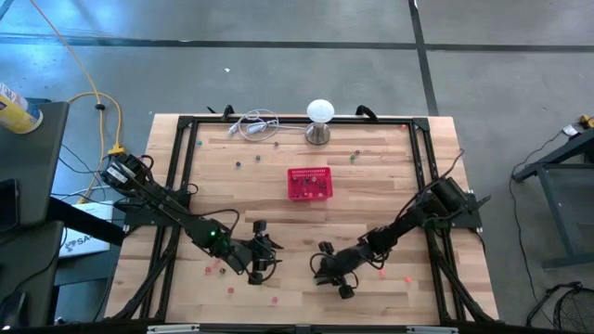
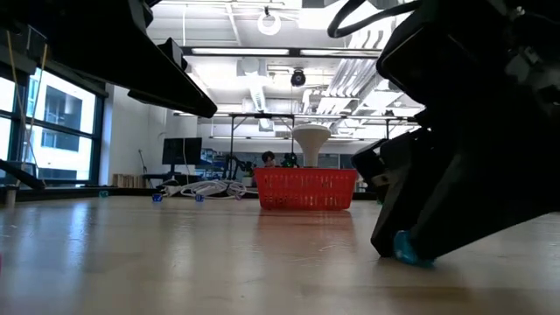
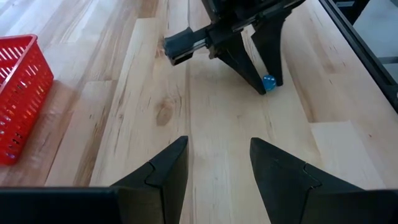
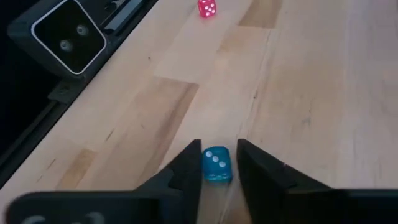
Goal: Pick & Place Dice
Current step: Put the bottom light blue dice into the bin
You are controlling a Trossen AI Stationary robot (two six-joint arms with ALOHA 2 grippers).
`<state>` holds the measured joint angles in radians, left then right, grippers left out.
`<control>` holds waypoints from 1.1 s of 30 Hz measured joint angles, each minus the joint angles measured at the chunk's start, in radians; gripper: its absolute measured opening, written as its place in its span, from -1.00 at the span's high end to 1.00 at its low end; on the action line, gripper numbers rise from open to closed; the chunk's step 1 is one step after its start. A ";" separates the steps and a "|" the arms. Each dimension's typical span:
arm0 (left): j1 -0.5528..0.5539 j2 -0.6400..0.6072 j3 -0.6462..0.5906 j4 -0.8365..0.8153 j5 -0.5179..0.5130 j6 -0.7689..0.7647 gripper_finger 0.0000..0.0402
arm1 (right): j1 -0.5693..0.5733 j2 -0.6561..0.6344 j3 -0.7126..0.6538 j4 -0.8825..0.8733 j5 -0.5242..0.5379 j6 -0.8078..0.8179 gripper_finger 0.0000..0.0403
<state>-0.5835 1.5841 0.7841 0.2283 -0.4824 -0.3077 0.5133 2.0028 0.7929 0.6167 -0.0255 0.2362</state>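
Observation:
A translucent blue die (image 4: pixel 216 165) lies on the wood between my right gripper's (image 4: pixel 217 163) fingertips, near the table's near edge. It also shows in the left wrist view (image 3: pixel 268 83) and the low view (image 2: pixel 407 249). My right gripper (image 1: pixel 329 271) points down at the table. My left gripper (image 1: pixel 264 252) hangs open to its left, touching nothing and facing the right gripper (image 3: pixel 219 155). The red mesh basket (image 1: pixel 309 184) stands mid-table, beyond both grippers. Other tiny dice lie scattered, among them a pink one (image 4: pixel 207 7) and several at the near left (image 1: pixel 221 272). My right gripper is about to pinch the blue die by two opposite side faces (image 4: pixel 205 167), only at the fingers' free ends. The fingers (image 3: pixel 256 84) come slanting down from above. The die sits with its underside on the table, three pips facing the wrist camera.
A white ball lamp on a metal base (image 1: pixel 319 116) and a coiled white cable (image 1: pixel 255 125) lie at the far edge. A black frame (image 1: pixel 419 167) borders the table. The low camera's housing (image 4: pixel 68 34) sits at the near edge close to my right gripper. Bare wood lies between grippers and basket.

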 joint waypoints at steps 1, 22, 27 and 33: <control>0.000 0.000 0.000 0.000 0.000 0.000 0.18 | 0.000 0.000 0.000 -0.003 0.002 -0.001 0.62; 0.000 0.000 0.000 0.000 0.000 0.001 0.18 | -0.018 -0.334 -0.003 -0.432 0.442 -0.205 0.83; 0.000 0.000 0.000 0.000 0.000 0.001 0.18 | -0.089 -0.464 -0.003 -0.477 0.630 -0.205 0.83; 0.000 0.000 0.000 0.000 0.000 0.001 0.18 | -0.245 -0.471 -0.003 -0.493 0.545 -0.159 0.84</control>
<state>-0.5835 1.5841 0.7837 0.2279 -0.4824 -0.3069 0.2680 1.5315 0.7904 0.1241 0.5198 0.0775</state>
